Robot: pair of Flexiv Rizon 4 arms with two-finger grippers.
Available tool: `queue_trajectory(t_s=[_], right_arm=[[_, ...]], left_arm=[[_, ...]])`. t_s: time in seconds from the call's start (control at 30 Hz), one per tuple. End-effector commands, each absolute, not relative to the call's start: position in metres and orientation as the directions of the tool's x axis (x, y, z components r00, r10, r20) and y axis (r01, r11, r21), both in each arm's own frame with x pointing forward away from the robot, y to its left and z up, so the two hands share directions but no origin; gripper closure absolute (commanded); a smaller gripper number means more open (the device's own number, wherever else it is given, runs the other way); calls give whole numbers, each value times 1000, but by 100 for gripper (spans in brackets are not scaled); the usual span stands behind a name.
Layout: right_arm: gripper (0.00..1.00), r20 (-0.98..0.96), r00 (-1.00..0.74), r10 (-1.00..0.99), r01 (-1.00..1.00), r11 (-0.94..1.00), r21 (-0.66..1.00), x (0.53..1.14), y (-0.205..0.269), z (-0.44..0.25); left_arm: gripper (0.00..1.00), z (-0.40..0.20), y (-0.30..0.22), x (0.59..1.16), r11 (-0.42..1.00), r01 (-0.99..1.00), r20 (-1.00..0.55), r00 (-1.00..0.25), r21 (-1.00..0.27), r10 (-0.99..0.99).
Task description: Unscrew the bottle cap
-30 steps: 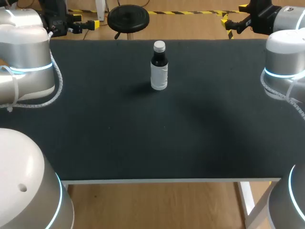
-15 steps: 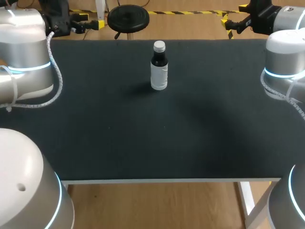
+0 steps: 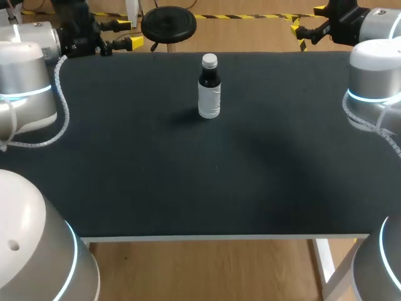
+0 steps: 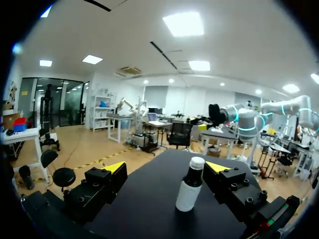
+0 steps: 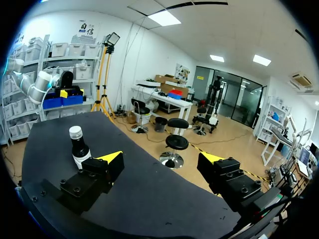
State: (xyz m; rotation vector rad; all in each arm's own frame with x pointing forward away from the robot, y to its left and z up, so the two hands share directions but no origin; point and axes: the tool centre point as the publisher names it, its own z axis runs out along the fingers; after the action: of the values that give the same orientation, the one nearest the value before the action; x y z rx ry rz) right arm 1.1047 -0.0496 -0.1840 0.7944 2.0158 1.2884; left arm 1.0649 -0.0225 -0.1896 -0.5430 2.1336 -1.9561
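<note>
The bottle (image 3: 209, 91) was seen standing upright on the black worktop (image 3: 188, 182), in the far middle part of it and well apart from both arms. It was a small dark bottle with a white label (image 3: 209, 100) wrapped round its lower body. Its white cap (image 3: 209, 61) was seated on the neck, and nothing was touching it.

The left arm (image 3: 25, 75) was placed at the far left corner of the worktop. The left jaws were held out along the far edge, with a yellow fingertip (image 3: 136, 42) directed toward the middle. In the left wrist view these jaws were shown spread wide and holding nothing. The bottle (image 4: 189, 191) was seen ahead of them, within the gap between the fingers, nearer to one yellow fingertip (image 4: 217, 167) than to the other and touched by neither.

The right arm (image 3: 376, 81) was placed at the far right corner. The right jaws were held beyond the far edge, where a yellow fingertip (image 3: 302, 45) could be made out. In the right wrist view these jaws were likewise shown wide apart and empty. The bottle (image 5: 79, 147) was seen off to one side, beyond one yellow fingertip (image 5: 112, 158) and outside the gap between the fingers.
</note>
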Motion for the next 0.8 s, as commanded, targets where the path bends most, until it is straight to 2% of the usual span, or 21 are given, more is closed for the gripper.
queue_trajectory(t_s=[0.03,0.8], right_arm=[[0,-173,-633,754,159,346,925,1105,-50,-184],[0,-173,-633,754,159,346,925,1105,-50,-184]], left_arm=[[0,-203,-32,1069,47,-94,78,-959,-994,-272],[0,-246,-96,1053,-10,-44,44,-997,-999,-58]])
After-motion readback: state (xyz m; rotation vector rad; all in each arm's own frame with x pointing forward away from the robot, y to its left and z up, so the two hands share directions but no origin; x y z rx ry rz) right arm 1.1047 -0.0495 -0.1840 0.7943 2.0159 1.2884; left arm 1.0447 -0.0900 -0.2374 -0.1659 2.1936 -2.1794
